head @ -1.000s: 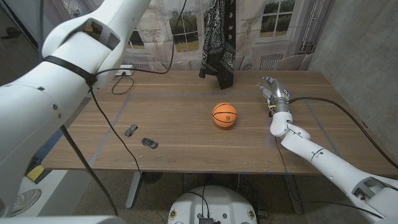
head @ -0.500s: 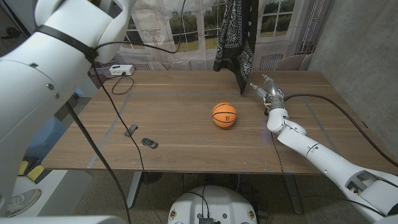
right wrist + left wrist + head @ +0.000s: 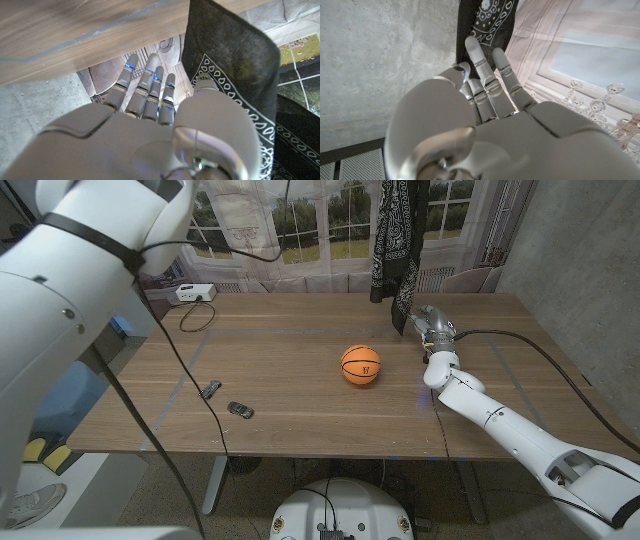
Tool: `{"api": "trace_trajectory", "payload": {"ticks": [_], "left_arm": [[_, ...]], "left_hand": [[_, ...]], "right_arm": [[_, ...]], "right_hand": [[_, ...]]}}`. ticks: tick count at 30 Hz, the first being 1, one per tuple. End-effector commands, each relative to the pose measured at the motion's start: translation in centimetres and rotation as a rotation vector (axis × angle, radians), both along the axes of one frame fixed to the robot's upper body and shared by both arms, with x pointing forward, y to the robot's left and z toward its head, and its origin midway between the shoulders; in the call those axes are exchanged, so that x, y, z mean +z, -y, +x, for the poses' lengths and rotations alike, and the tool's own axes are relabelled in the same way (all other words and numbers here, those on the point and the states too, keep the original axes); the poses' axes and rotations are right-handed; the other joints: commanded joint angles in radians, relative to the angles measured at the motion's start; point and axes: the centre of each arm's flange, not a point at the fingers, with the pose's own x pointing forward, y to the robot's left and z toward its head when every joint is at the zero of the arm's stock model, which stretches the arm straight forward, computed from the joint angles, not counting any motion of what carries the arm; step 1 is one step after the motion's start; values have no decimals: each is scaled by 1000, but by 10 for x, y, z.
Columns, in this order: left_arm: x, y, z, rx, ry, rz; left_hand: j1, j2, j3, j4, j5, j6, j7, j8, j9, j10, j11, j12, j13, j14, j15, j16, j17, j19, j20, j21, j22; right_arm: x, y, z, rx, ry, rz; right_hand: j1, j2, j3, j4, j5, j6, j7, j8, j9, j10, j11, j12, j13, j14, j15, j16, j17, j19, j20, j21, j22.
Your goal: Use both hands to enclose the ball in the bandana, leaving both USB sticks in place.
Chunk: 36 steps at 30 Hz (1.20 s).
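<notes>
An orange basketball (image 3: 361,366) sits near the middle of the wooden table (image 3: 300,340). Two small USB sticks (image 3: 210,389) (image 3: 240,410) lie close together at the front left. A black patterned bandana (image 3: 398,230) hangs down over the table's far edge. My left hand (image 3: 485,115) holds it from above, with the cloth (image 3: 487,20) against the fingertips. My right hand (image 3: 434,330) is raised just right of the ball, fingers partly curled. The bandana's lower corner (image 3: 230,65) hangs right beside that hand (image 3: 150,115), at its thumb.
A white box (image 3: 188,293) with cables sits at the back left, and a black cable (image 3: 190,380) trails across the left part of the table. Another cable (image 3: 530,345) runs along my right arm. A printed window backdrop stands behind the table.
The hanging bandana has swung to the right along the table's far edge, and its lower corner now reaches my right hand. My left arm shifted with it. The ball and sticks stayed put.
</notes>
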Motion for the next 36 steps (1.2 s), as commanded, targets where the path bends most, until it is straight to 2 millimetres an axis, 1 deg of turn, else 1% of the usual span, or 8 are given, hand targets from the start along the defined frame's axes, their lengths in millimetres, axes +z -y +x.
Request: {"api": "trace_trajectory", "payload": {"ticks": [1,4,9,14,20,27,32,36], "left_arm": [[-8,-22,-10,-16,25,-78],[-11,-24,-15,24,70,-129],[-16,-26,-28,190,169,-240],[-20,-28,-29,181,220,-333],[-22,-19,-32,213,273,-381],[-23,-11,-32,252,333,-439],[-22,-6,-25,197,307,-434],[-21,-3,-21,153,283,-413]], "left_hand": [[4,8,8,2,6,-1,-3,2,1,7,-10,173,545,7,-40,-9,4,1,-7,-2,4],[3,8,8,3,7,-2,-4,3,2,9,-11,172,541,8,-40,-12,6,0,-8,-2,3],[2,6,9,3,8,3,-5,4,-2,10,-14,171,537,10,-41,-17,9,2,-11,-2,3],[0,4,9,3,10,6,-7,6,-3,15,-15,169,529,12,-41,-22,12,5,-15,-2,2],[0,3,10,1,11,6,-10,5,-7,16,-19,165,522,16,-42,-26,14,9,-19,-2,2],[-2,1,11,1,12,5,-11,5,-9,15,-21,164,519,21,-42,-33,17,13,-22,-3,1],[-1,1,11,-1,13,6,-11,7,-9,17,-20,163,516,25,-42,-35,18,17,-24,-2,2],[0,2,12,-2,13,8,-9,7,-11,20,-17,163,514,28,-43,-38,20,18,-23,-1,2]], "right_arm": [[1,7,2,60,-106,28],[4,8,5,153,-144,23],[1,11,5,265,-104,24],[0,12,6,349,-119,-8],[7,0,5,417,-180,-115],[17,-15,-2,461,-254,-203],[22,-33,-5,356,-229,-215],[23,-38,2,288,-151,-156]], "right_hand": [[-125,-54,-76,46,-22,-180,20,-72,-1,-169,18,-94,-2,-171,16,-71,-9,-115,39,-46,2],[-224,-85,-135,92,-19,-240,23,-67,0,-216,37,-136,-11,-257,56,-119,-33,-207,76,-91,0],[-268,-86,-157,114,-11,-224,31,-54,0,-213,43,-142,-14,-282,72,-133,-42,-226,85,-104,-1],[-305,-100,-182,128,-3,-191,34,-43,0,-197,51,-141,-14,-290,74,-140,-50,-240,89,-115,-2],[-329,-154,-231,126,24,-229,44,-58,-1,-258,40,-173,-14,-340,79,-165,-66,-274,96,-140,-2],[-299,-175,-262,107,75,-303,70,-71,-1,-342,51,-202,-16,-425,91,-196,-84,-316,97,-174,-5],[-246,-158,-262,87,108,-393,90,-80,-2,-381,64,-205,-19,-445,93,-196,-94,-311,96,-184,-5],[-172,-103,-243,67,141,-388,85,-57,-3,-351,50,-185,-21,-377,58,-161,-98,-225,71,-161,-2]]}}
